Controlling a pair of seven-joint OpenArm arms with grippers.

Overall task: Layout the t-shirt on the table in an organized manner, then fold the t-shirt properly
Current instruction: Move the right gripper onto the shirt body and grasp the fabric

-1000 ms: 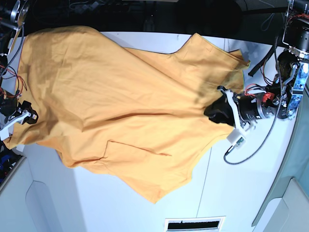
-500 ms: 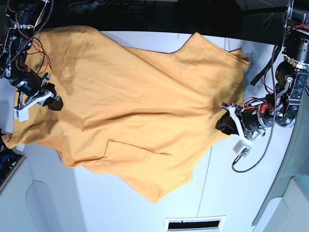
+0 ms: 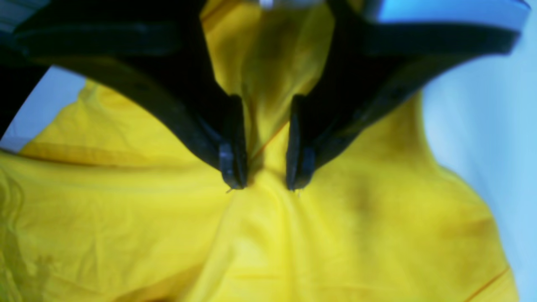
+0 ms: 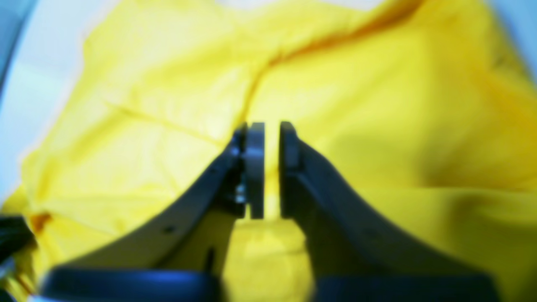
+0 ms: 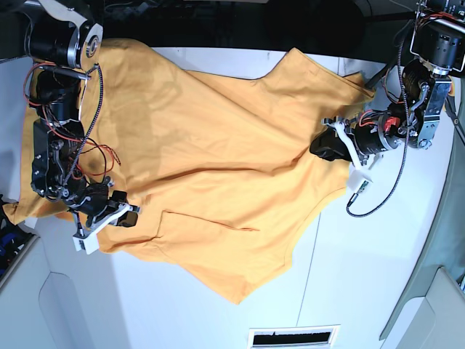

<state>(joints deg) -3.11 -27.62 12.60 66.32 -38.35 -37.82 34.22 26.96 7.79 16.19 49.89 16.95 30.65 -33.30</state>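
The orange t-shirt lies spread but crooked and creased over the white table, one corner pointing to the front edge. My left gripper is at the shirt's right edge; in the left wrist view its jaws stand close together with a ridge of the shirt between them, not yet pinched. My right gripper is over the shirt's lower left edge. In the right wrist view its jaws are almost together with only a thin slit, above the cloth, holding nothing.
A dark seam line crosses the table. A dark vent slot sits at the front edge. Loose cables hang from the left arm. The right arm's column with red wires stands over the shirt's left side.
My right gripper has swung from the shirt's far left edge down to its lower left edge. My left gripper has moved a little along the right edge and come down lower.
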